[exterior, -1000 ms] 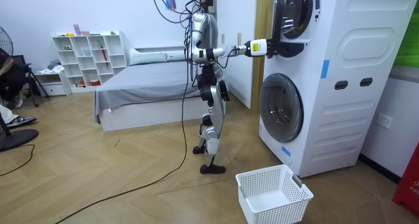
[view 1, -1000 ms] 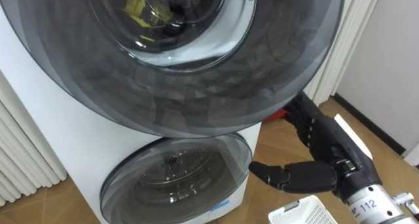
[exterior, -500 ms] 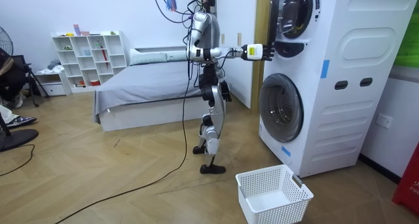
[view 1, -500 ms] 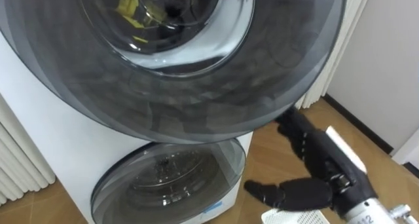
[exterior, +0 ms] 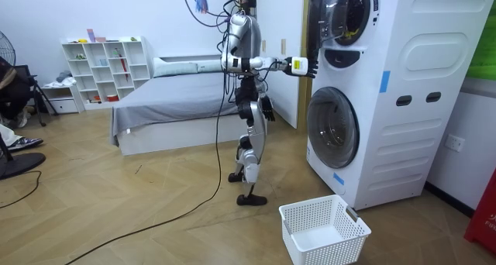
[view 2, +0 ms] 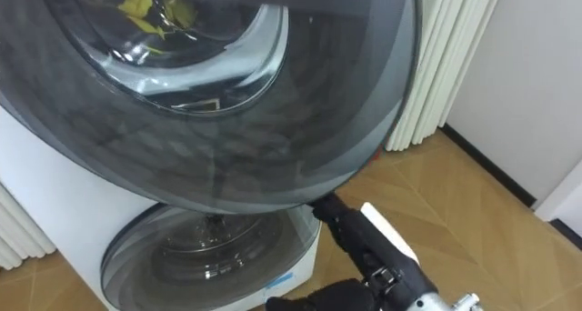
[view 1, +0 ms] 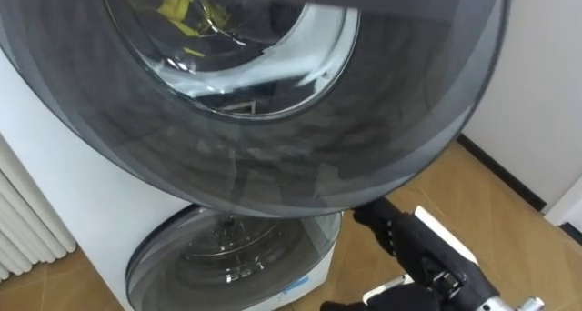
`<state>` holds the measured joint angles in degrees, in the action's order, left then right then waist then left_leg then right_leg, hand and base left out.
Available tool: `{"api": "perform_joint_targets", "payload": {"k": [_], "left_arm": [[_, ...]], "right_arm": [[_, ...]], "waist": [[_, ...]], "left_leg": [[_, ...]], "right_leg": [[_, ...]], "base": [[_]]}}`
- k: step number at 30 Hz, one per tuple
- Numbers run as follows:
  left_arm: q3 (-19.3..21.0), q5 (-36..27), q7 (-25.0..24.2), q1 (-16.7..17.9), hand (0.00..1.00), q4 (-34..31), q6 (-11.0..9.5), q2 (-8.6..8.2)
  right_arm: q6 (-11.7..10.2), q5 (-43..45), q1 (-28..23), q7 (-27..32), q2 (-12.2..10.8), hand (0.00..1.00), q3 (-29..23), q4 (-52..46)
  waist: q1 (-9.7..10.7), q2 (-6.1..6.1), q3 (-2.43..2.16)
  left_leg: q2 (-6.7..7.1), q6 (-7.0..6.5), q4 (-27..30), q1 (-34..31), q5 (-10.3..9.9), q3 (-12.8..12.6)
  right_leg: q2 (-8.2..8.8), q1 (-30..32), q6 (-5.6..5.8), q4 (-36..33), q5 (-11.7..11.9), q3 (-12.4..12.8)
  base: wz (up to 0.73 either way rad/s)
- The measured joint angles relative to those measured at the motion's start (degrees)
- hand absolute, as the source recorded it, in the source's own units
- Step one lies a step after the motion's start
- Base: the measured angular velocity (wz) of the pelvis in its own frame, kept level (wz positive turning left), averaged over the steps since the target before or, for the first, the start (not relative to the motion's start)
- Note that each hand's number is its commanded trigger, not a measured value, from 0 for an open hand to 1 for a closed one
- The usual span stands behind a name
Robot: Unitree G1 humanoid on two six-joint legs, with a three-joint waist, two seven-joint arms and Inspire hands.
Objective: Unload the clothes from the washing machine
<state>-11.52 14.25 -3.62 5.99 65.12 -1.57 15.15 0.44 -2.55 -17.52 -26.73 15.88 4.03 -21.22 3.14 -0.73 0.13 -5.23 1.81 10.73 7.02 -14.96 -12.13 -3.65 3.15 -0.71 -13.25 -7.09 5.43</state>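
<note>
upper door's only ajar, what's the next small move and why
Probably swing the upper door wider with the right hand, whose fingers sit at its lower edge: it hangs between the robot and the yellow cloth seen through its glass.

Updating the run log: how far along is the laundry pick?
Done: the upper door stands ajar in the room view. In hand: the right hand is at that door's lower edge and carries no clothes. Left: a yellow garment shows through the door glass, not yet taken out, and the white basket on the floor holds nothing.
</note>
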Motion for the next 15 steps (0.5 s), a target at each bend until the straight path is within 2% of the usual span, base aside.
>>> {"api": "perform_joint_targets", "payload": {"k": [4, 6, 8, 11, 15], "left_arm": [[0.03, -0.02, -0.82, -0.18, 0.0, -0.69, 0.0, 0.09], [0.02, -0.02, -0.81, -0.16, 0.0, -0.9, -0.01, 0.23], [0.0, 0.0, -0.86, -0.07, 0.0, -0.92, -0.02, 0.83], [0.03, 0.42, -0.85, -0.14, 0.0, -1.05, -0.01, 1.26], [0.03, 0.42, -0.74, 0.08, 0.0, -1.15, 0.1, 1.37]], "right_arm": [[1.67, 0.88, 0.01, -2.98, 0.39, 0.0, 0.94, 0.0], [2.24, 0.92, 0.01, -3.88, 0.49, 0.0, 1.54, 0.0], [2.86, 1.4, 0.14, -5.52, 0.48, 0.0, 2.2, -0.01], [3.46, 3.14, 0.33, -7.35, 0.69, 0.0, 2.85, 0.0], [3.5, 3.94, 0.51, -9.64, 1.92, 0.0, 4.16, -0.01]], "waist": [[-1.91, -0.14, 0.17], [-2.2, -0.34, 0.23], [-2.7, -1.1, 0.5], [-4.17, -2.17, 0.23], [-5.21, -2.42, 0.17]], "left_leg": [[-0.08, 0.0, 0.01, -0.07, 0.0, 0.03], [-0.09, 0.0, 0.02, -0.31, 0.0, 0.26], [-0.08, 0.0, 0.0, -0.56, 0.0, 1.1], [-0.09, 0.01, 0.07, -1.05, 0.0, 1.41], [0.02, 0.0, 0.14, -1.51, 0.0, 2.37]], "right_leg": [[-0.07, 0.01, -0.03, 0.11, -0.02, -0.14], [0.02, 0.01, -0.03, 0.25, -0.02, -0.53], [0.13, -0.08, -0.05, 0.34, -0.03, -1.13], [0.35, -0.11, -0.13, 0.73, 0.02, -1.88], [0.79, -0.3, -0.11, 0.86, 0.03, -3.56]], "base": [[0.01], [0.1], [0.13], [0.12], [0.17]]}}
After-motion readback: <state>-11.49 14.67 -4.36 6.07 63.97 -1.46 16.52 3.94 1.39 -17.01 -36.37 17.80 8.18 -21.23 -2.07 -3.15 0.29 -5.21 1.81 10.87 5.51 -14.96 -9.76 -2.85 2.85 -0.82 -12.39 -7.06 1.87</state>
